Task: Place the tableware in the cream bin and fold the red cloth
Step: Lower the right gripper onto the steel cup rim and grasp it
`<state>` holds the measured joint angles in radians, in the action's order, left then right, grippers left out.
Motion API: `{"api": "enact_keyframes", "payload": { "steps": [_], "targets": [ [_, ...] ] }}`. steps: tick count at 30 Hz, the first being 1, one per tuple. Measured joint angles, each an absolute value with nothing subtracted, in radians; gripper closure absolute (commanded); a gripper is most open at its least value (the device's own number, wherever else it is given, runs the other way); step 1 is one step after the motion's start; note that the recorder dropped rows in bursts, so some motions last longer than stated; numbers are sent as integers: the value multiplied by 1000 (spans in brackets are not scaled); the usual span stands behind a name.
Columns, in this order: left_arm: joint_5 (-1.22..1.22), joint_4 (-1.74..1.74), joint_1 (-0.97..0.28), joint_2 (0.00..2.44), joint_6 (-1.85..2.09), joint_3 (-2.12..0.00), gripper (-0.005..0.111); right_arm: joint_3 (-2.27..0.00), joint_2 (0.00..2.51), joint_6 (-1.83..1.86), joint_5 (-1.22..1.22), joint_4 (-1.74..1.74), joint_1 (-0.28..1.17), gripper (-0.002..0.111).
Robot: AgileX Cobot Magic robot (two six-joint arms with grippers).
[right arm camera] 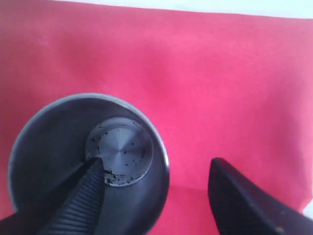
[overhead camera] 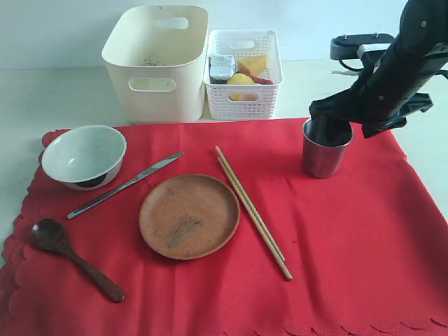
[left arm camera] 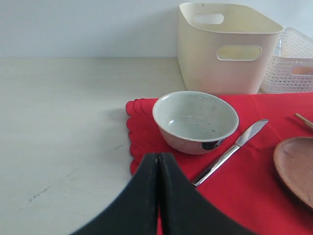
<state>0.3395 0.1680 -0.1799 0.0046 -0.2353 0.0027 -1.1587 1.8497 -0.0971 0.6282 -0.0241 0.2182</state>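
The steel cup (overhead camera: 323,150) is seen upright on the red cloth (overhead camera: 350,231), at the right of the exterior view. The right end effector (right arm camera: 155,169) is set open astride the cup's wall, one finger inside, the other outside and apart from it; contact by the inner finger cannot be judged. The left end effector (left arm camera: 159,161) is closed on nothing, near the white bowl (overhead camera: 82,155). The cream bin (overhead camera: 157,91) is placed on the surface (overhead camera: 56,91) beyond the cloth.

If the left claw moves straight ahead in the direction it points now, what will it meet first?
Probably the white bowl, sitting right ahead of the shut left claw on the red cloth. Its height is unclear, so it might clip the bowl's side or pass above the rim.
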Motion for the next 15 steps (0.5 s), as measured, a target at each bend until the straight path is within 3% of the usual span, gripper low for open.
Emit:
{"api": "enact_keyframes", "payload": {
  "steps": [8,11,15],
  "targets": [
    [339,168,-180,5,-235,3,105,-1159,1915,-128,608,-24,218,50],
    [339,168,-180,5,-235,3,105,-1159,1930,-135,606,-24,218,59],
    [339,168,-180,5,-235,3,105,-1159,1934,-140,606,-24,218,81]
  ]
}}
